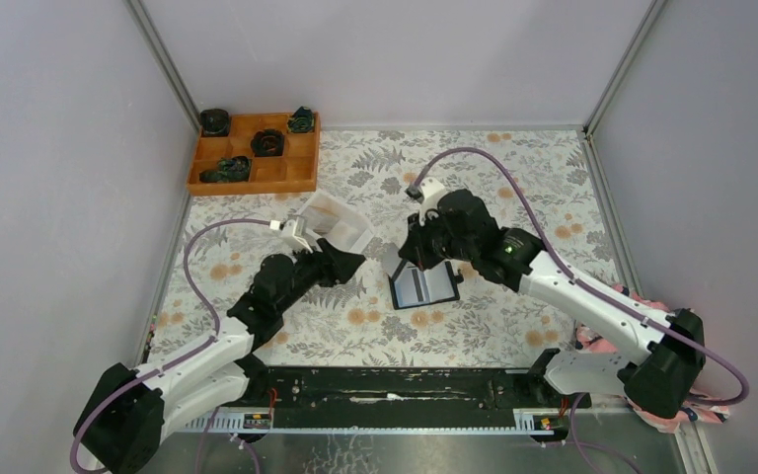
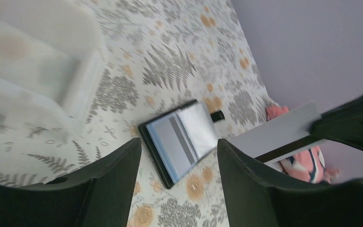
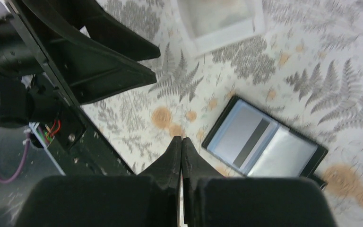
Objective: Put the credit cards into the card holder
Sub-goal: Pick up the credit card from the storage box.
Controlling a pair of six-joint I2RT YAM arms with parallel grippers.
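The card holder (image 1: pixel 422 284) lies open on the floral table mat, black rim with a pale bluish inner face. A whitish-grey credit card with a dark stripe sits in its left page (image 2: pixel 174 141) (image 3: pixel 246 137). My right gripper (image 1: pixel 405 257) (image 3: pixel 181 138) is shut on another whitish-grey credit card (image 2: pixel 283 130), held on edge just left of the holder and above the mat. That card shows only as a thin line (image 3: pixel 181 120) in the right wrist view. My left gripper (image 1: pixel 355 262) (image 2: pixel 178 141) is open and empty, to the left of the holder, pointing at it.
A white plastic tray (image 1: pixel 341 222) (image 2: pixel 38 61) (image 3: pixel 220 19) stands behind my left gripper. An orange compartmented box (image 1: pixel 257 153) with dark items sits at the back left. Pink cloth (image 1: pixel 651 306) (image 2: pixel 307 163) lies at the right edge. Grey walls enclose the table.
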